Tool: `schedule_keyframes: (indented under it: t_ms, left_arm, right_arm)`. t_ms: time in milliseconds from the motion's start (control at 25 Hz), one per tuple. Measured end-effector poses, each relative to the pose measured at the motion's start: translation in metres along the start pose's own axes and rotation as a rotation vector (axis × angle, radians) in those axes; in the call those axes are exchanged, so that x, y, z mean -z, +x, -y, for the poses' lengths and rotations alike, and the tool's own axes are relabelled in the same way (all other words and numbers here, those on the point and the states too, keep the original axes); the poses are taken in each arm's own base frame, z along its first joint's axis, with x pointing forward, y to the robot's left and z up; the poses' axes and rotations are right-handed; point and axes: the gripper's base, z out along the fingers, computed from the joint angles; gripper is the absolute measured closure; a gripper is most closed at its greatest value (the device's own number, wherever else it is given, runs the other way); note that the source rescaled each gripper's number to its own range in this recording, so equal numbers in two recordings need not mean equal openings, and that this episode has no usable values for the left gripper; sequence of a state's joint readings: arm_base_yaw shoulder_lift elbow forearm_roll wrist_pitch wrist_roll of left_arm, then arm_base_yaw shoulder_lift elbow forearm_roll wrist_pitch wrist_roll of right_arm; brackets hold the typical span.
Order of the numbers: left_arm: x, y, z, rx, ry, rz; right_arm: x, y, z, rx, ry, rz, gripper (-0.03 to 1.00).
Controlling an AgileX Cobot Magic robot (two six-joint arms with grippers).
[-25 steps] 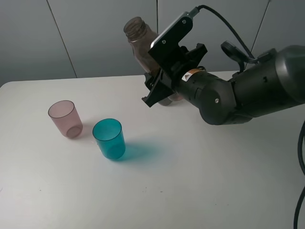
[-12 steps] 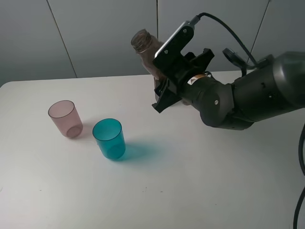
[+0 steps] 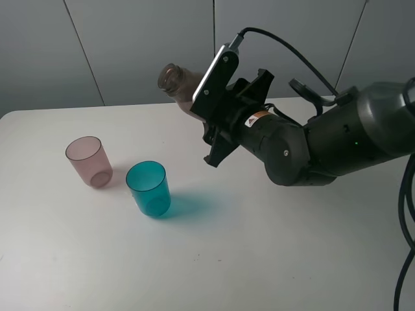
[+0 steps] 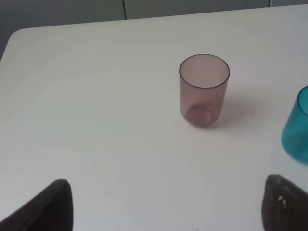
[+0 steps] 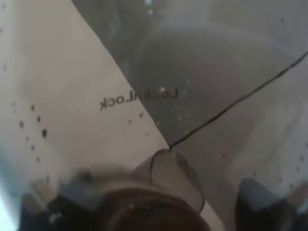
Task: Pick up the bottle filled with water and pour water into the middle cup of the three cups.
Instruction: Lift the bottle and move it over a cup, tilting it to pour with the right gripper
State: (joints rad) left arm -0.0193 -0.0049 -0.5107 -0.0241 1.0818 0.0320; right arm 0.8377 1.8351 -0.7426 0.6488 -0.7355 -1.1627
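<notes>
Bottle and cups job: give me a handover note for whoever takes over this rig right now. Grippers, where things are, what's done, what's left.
Right gripper: shut on the bottle, which is held clear of the table and tilted, mouth toward the cups.
Left gripper: open, holding nothing, facing the pink cup.
Teal cup: upright on the table beside the pink cup; looks empty. Three cups show.
Done: bottle picked up and tipped; no water seen running.
Left: bring the mouth over the teal cup and pour.
</notes>
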Motion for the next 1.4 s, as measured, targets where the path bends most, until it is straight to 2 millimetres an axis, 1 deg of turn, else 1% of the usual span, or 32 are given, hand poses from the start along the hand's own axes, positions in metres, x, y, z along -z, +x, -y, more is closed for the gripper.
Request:
schedule_keyframes:
  t_ms: [240, 560, 680, 1040, 1240, 1400]
  left_arm:
    - [0.000, 0.000, 0.000, 0.000, 0.000, 0.000]
    - [0.000, 0.000, 0.000, 0.000, 0.000, 0.000]
    - [0.000, 0.000, 0.000, 0.000, 0.000, 0.000]
    - [0.000, 0.000, 0.000, 0.000, 0.000, 0.000]
    - [0.000, 0.000, 0.000, 0.000, 0.000, 0.000]
    - [0.000, 0.000, 0.000, 0.000, 0.000, 0.000]
  right_arm:
    - [-0.001, 0.001, -0.001, 0.049, 0.001, -0.007, 0.92]
    - [-0.010, 0.016, -0.013, 0.184, -0.001, -0.065, 0.92]
    - [-0.011, 0.018, -0.014, 0.230, -0.001, -0.070, 0.92]
    - [-0.008, 0.011, -0.017, 0.357, 0.020, -0.037, 0.92]
    - [-0.004, 0.003, -0.024, 0.458, 0.018, 0.001, 0.92]
    - [-0.003, 0.001, -0.027, 0.508, 0.017, 0.011, 0.92]
